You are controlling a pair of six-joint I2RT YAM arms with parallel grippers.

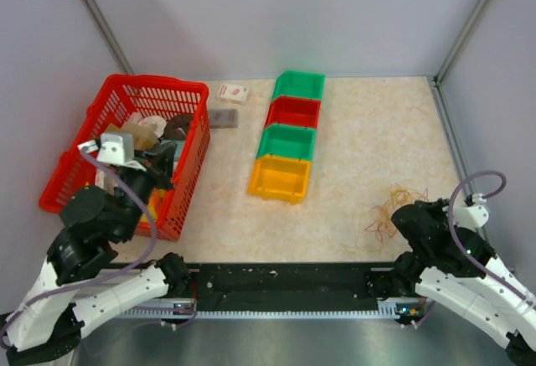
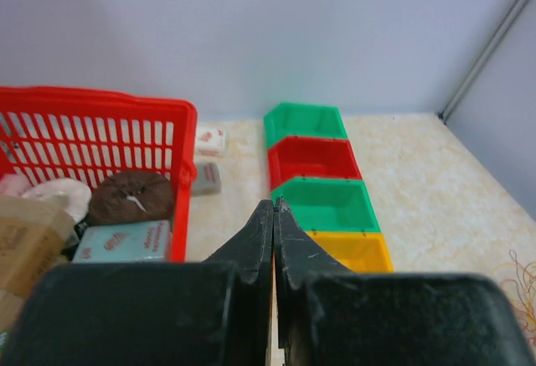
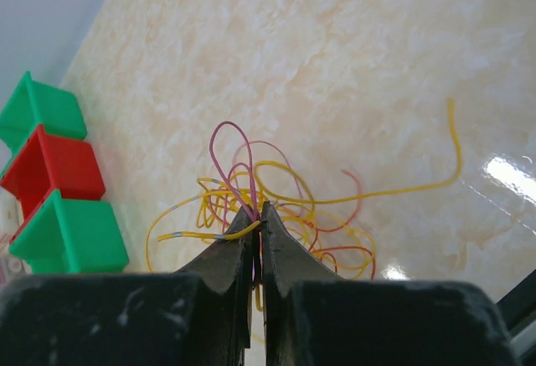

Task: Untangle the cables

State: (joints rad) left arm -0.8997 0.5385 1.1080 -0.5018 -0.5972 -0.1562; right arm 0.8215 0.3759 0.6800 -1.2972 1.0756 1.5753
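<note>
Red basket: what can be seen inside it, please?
Inside the basket, a brown disc, a white roll, a pale blue box and a tan box are visible. What lies under them is covered.

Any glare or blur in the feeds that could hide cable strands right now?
Right wrist: cables sharp, but a glare patch on the table at far right washes out the surface there; right gripper blurred up close. Top external: even light, strands too thin to separate. Left wrist: left gripper out of focus, bins sharp.
</note>
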